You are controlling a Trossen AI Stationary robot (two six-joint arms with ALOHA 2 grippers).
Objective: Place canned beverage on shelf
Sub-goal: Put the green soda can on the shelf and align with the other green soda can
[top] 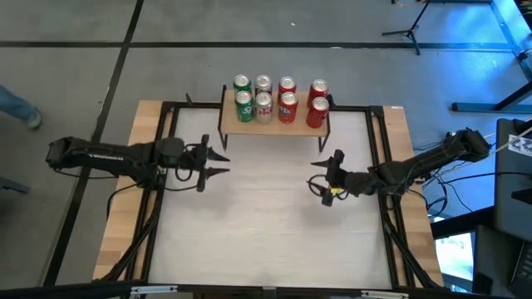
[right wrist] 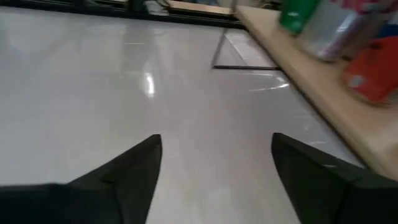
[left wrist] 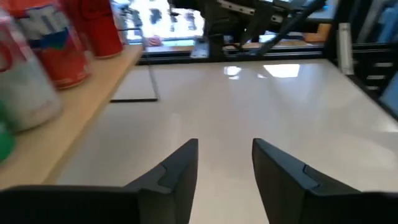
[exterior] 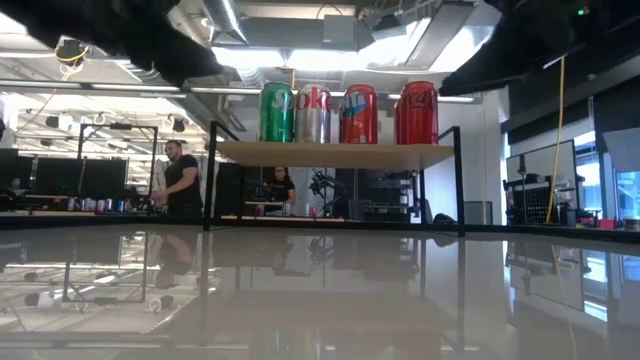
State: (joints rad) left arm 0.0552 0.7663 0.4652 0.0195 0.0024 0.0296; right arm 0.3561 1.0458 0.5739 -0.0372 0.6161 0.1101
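At the far edge of the table (top: pixel 274 224), a glossy white surface with pale wood side strips and a black frame, the shelf (top: pixel 274 124) is seen: a flat light-wood rectangle on thin black metal legs. Eight cylindrical metal cans are stood on it in two rows of four: green cans (top: pixel 243 98) at the left, silver cans (top: pixel 263 100) next, red-and-blue cans (top: pixel 288 100) after, plain red cans (top: pixel 317 104) at the right. The left gripper (top: pixel 218 164) is held over the table's left part, near the shelf's left end, dark pointed fingers (left wrist: pixel 177 168) parted with nothing between. The right gripper (top: pixel 317 174) is held right of centre, jaws spread wider, also empty. No can is grasped. Two people are seen in the room behind.
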